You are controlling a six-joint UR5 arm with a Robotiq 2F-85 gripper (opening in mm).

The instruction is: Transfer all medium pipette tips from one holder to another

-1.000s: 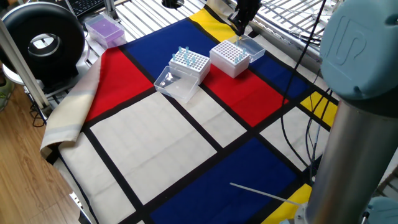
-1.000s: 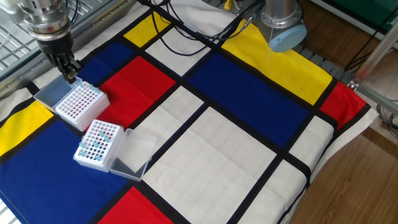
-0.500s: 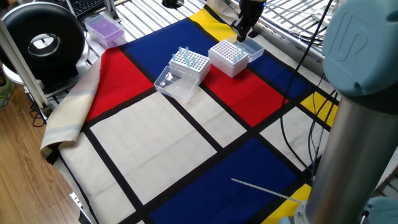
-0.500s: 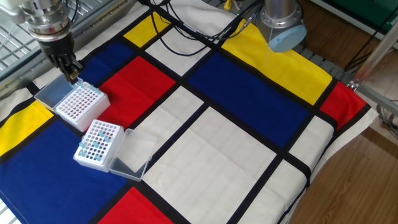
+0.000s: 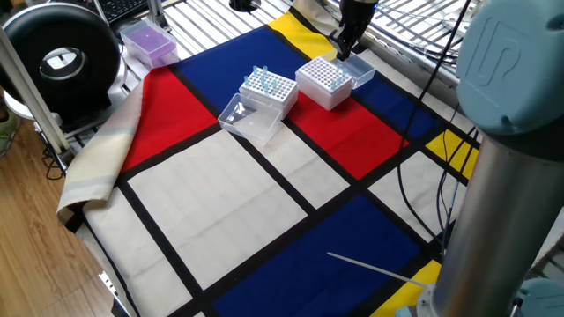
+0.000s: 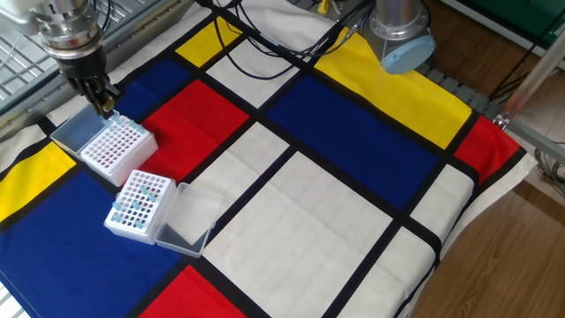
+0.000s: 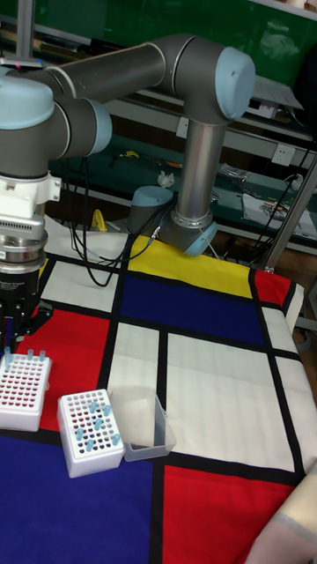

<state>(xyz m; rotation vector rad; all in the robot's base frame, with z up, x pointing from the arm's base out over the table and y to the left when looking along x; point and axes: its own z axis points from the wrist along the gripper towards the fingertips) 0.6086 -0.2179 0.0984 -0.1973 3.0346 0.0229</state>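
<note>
Two white perforated holders stand side by side on the colour-block cloth. The nearer holder [image 6: 139, 203] [image 5: 267, 91] [image 7: 90, 432] carries several medium pipette tips [image 6: 124, 210] [image 7: 95, 421]. The far holder [image 6: 113, 148] [image 5: 324, 81] [image 7: 22, 389] has a few tips standing along its far edge [image 7: 26, 355]. My gripper [image 6: 108, 106] [image 5: 342, 48] [image 7: 11, 337] hangs low over that far edge. Its fingers are pinched close on a slim pale-blue tip whose lower end reaches the holder's top.
Each holder has a clear hinged lid lying open beside it [image 6: 185, 221] [image 6: 72, 132]. A purple box [image 5: 148, 41] and a black round device [image 5: 62, 57] sit at the cloth's edge. A thin white rod [image 5: 370, 269] sticks out from the arm above the cloth. The arm's base [image 6: 402, 40] stands at the back.
The gripper has sunk a little toward the far holder's far edge since a second ago. Over the last half second it has barely moved.
</note>
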